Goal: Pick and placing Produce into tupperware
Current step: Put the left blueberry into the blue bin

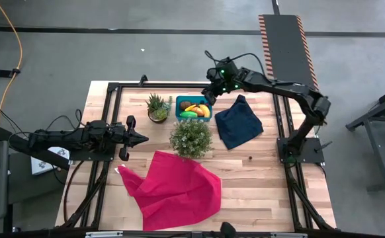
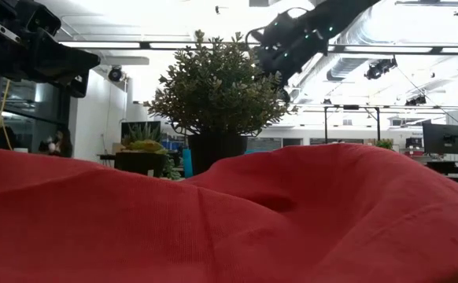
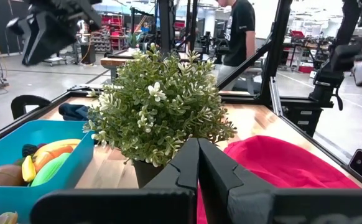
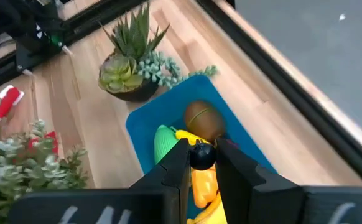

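The teal tub stands on the table's far side, between the succulent and the navy cloth. In it lie a brown oval, a green piece, a yellow banana and an orange piece. My right gripper hovers over the tub, shut on a small dark round bit. My left gripper waits shut above the table's left part, pointing at the bushy plant, with its fingertips closed together. My right gripper pinches the small dark round bit between its two fingertips, coming from above and pointing down. The bit is lifted clear, above the produce in the tub.
A bushy potted plant stands just on the near side of the tub, and a succulent pot to its left. The navy cloth lies to the tub's right. A red cloth covers the near middle of the table.
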Controlling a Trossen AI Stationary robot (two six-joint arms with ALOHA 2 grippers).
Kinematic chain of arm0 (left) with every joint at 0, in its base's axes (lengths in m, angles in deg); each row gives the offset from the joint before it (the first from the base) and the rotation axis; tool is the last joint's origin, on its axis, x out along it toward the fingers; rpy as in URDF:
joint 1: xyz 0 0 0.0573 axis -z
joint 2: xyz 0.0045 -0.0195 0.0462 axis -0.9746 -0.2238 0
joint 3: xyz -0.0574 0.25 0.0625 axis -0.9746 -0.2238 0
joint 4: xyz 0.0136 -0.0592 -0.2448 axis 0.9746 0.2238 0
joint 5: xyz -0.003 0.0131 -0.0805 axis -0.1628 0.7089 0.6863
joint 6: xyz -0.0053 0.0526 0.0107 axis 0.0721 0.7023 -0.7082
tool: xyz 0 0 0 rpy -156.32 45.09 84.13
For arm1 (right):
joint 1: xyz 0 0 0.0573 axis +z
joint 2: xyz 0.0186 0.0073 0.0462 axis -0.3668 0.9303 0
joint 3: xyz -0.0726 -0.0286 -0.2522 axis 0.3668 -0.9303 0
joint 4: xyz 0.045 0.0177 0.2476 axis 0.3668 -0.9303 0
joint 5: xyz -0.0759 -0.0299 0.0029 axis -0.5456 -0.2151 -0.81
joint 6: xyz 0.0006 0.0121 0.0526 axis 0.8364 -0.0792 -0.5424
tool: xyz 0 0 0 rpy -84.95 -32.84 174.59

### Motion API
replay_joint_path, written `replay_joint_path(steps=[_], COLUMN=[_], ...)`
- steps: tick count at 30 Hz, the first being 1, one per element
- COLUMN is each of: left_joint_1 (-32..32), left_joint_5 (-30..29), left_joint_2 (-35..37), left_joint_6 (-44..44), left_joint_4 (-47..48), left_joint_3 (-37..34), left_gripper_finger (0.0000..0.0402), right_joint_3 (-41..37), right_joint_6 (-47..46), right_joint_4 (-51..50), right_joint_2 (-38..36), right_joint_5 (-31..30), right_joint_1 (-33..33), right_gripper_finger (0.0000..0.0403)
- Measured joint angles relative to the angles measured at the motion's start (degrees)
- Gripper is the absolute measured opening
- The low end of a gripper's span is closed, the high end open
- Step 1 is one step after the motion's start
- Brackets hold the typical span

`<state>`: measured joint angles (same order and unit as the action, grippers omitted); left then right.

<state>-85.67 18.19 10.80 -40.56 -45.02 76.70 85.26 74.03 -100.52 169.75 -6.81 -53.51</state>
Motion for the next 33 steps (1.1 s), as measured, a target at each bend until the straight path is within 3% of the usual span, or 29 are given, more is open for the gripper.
replay_joint_path(steps=[16, 33], left_joint_1=[0.0, 0.0], left_joint_5=[0.0, 0.0], left_joint_2=[0.0, 0.0], left_joint_6=[0.0, 0.0], left_joint_4=[0.0, 0.0], left_joint_3=[0.0, 0.0], left_gripper_finger=[0.0001, 0.0001], right_joint_3=[0.0, 0.0], right_joint_6=[-3.6, -4.5], right_joint_4=[5.2, 6.1], right_joint_2=[9.7, 11.2], right_joint_5=[1.5, -2.0], right_joint_1=[3.7, 3.5], right_gripper_finger=[0.0051, 0.0051])
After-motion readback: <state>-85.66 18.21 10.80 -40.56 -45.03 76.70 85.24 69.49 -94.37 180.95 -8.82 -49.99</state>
